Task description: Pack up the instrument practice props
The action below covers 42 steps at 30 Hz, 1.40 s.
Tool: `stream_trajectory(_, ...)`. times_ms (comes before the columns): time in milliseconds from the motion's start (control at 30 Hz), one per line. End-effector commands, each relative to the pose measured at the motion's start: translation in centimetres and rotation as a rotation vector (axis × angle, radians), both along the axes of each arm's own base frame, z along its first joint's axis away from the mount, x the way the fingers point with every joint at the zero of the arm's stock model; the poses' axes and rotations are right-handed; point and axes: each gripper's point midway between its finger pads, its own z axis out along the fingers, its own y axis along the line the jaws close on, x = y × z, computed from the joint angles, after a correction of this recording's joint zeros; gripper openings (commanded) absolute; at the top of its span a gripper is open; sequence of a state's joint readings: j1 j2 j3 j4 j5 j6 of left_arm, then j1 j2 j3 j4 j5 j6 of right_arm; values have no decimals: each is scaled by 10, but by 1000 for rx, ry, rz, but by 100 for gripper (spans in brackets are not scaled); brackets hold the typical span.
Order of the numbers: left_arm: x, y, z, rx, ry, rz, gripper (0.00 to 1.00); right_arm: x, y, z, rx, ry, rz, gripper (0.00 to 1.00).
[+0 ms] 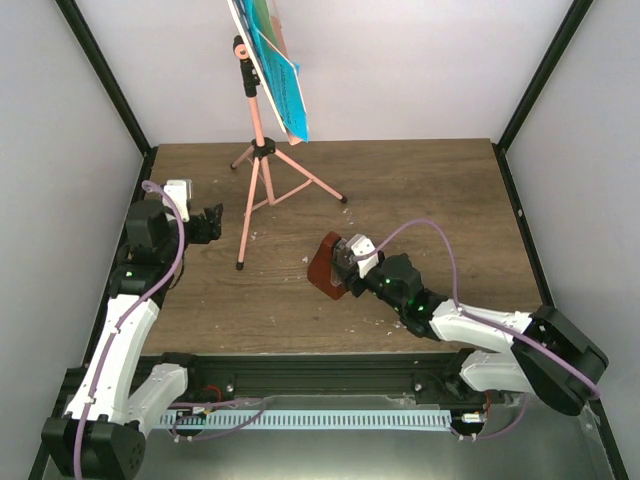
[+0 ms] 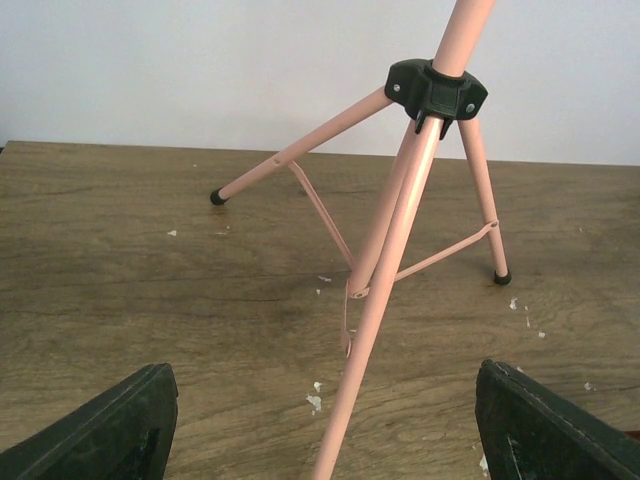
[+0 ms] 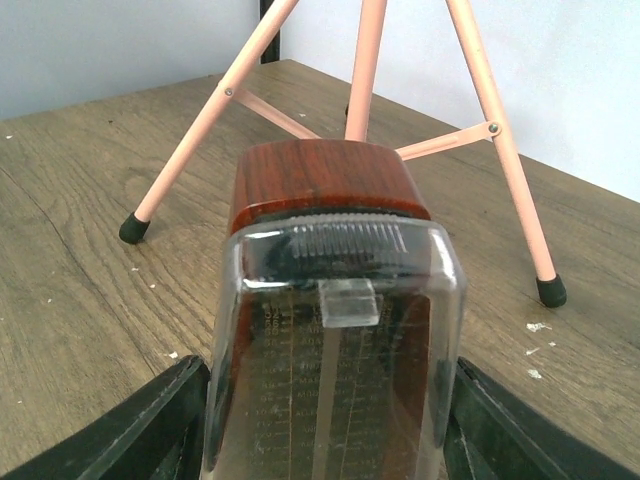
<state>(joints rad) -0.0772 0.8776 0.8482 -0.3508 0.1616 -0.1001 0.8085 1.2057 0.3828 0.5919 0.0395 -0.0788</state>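
Observation:
The pink tripod music stand [image 1: 258, 150] stands at the back of the table, with blue sheet-music pages [image 1: 282, 85] on its desk. My left gripper [image 1: 212, 224] is open just left of the stand. In the left wrist view the stand's near leg [image 2: 385, 290] runs down between the wide-apart fingers [image 2: 110, 430], untouched. The reddish-brown metronome [image 1: 324, 266] with its clear cover [image 3: 335, 330] sits between the fingers of my right gripper [image 1: 347, 262], which press both of its sides. Its top points toward the stand. I cannot tell whether it rests on the table.
The wooden table [image 1: 420, 200] is walled by white panels with black frame posts. Small white flecks [image 2: 315, 400] lie on the wood by the stand's feet [image 3: 131, 228]. The stand's near foot [image 1: 241, 266] is between the two grippers.

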Motion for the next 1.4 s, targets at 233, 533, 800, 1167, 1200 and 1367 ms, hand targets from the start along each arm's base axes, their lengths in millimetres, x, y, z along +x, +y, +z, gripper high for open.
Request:
stream_trajectory(233, -1, 0, -7, 1, 19, -3, 83, -2, 4, -25, -94, 70, 17, 63)
stream_trajectory(533, -1, 0, -6, 0, 17, -5, 83, 0, 5, -25, -97, 73, 13, 69)
stream_trajectory(800, -1, 0, -7, -1, 20, -7, 83, 4, 6, -26, -100, 79, -1, 80)
stream_trajectory(1167, -1, 0, -8, -1, 22, -7, 83, 1, -6, -15, -60, 66, -41, 100)
stream_trajectory(1200, -1, 0, -7, 0, 20, -6, 83, 0, -8, -13, -54, 65, -48, 100)
stream_trajectory(1367, -2, -2, -7, -5, 21, -18, 85, -10, -25, 17, 36, 67, -93, 100)
